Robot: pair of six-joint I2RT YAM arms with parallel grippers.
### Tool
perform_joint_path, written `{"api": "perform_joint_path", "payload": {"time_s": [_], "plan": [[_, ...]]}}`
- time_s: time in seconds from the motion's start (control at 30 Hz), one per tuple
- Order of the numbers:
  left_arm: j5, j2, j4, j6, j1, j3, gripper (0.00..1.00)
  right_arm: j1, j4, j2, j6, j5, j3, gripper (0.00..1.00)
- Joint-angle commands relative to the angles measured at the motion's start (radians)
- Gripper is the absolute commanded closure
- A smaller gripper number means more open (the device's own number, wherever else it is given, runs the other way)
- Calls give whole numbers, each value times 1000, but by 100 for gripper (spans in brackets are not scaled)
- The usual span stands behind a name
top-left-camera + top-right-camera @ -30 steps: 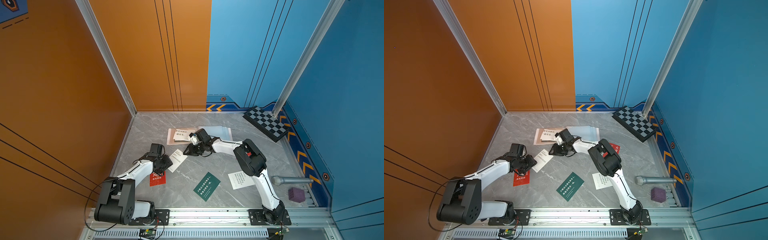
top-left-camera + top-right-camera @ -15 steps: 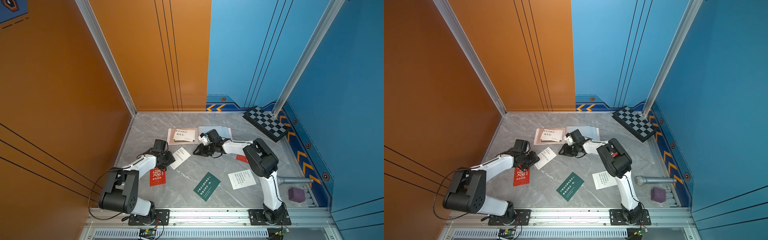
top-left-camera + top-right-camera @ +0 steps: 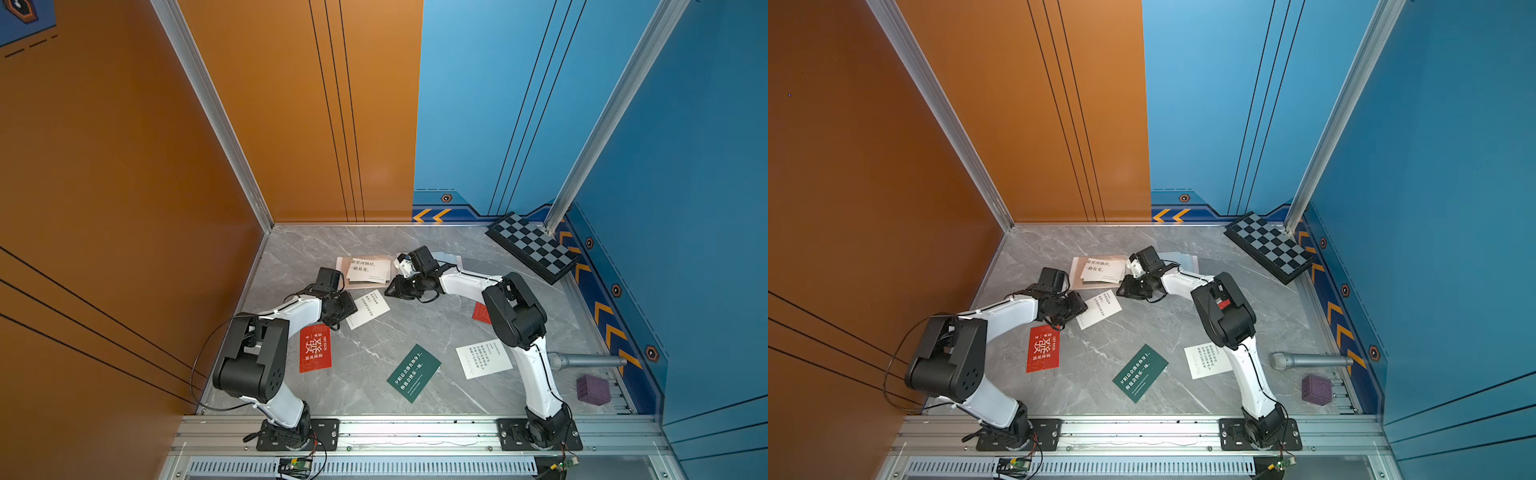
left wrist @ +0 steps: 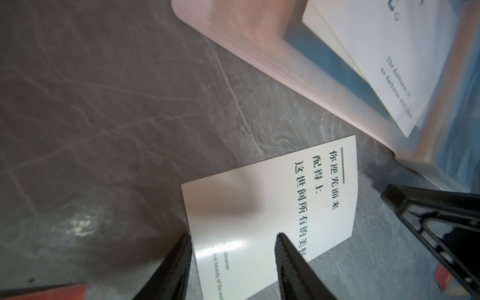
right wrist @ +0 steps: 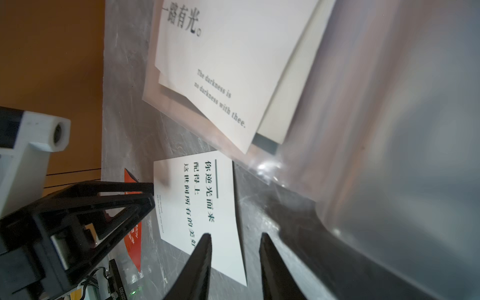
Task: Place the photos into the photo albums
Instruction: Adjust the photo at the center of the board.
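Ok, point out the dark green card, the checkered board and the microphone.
dark green card (image 3: 413, 373), in a top view, middle of its printed face.
checkered board (image 3: 534, 247), in a top view, centre of its squares.
microphone (image 3: 558, 360), in a top view, its mesh head.

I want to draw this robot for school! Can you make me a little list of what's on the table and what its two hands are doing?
album: open at the far side of the table, a white card lying on it
middle card: white, flat on the table in front of the album
left gripper: open, low over the middle card's edge
right gripper: open, low at another edge of it
loose cards: red card, green card, near white card, second red card half hidden
other stuff: checkered board, microphone, purple cube
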Motion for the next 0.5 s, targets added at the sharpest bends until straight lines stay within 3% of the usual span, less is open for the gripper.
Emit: {"api": "perform_joint_path", "payload": {"time_s": [0.0, 0.27, 0.47], "plan": [[14, 64, -54, 23, -15, 1, 46, 8, -63, 33, -21, 17, 20, 66], [24, 97, -56, 24, -34, 35, 46, 29, -63, 12, -5, -60, -10, 66], [8, 111, -56, 23, -61, 46, 46, 32, -61, -92, -9, -60, -138, 66]]}}
